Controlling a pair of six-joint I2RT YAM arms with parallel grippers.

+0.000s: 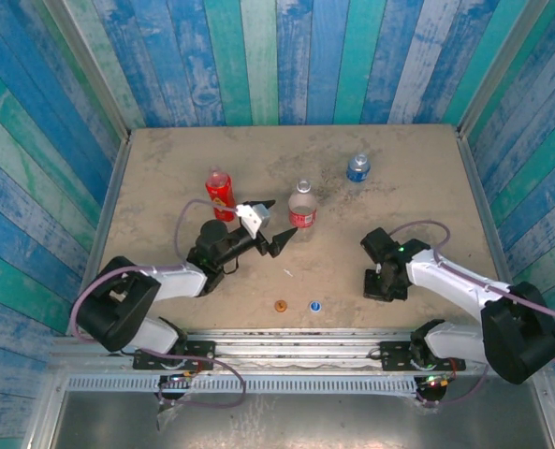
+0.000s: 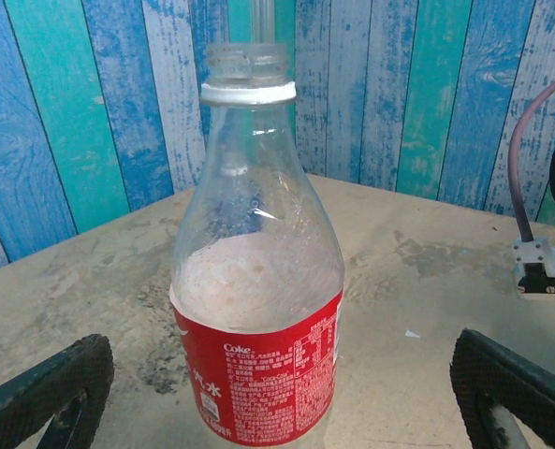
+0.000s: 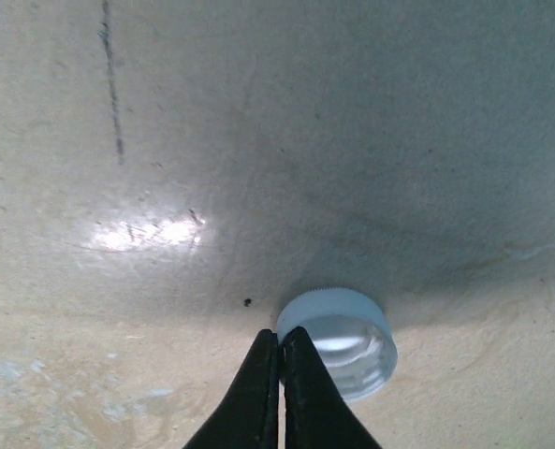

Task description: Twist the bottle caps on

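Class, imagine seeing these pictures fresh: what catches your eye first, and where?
An uncapped clear bottle with a red label stands on the table just ahead of the open left gripper. The right gripper is shut, tips down at the rim of a white cap on the table's right half.

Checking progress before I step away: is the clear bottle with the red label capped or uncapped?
Uncapped. The clear red-label bottle shows a bare threaded neck above its white ring, nothing screwed on.
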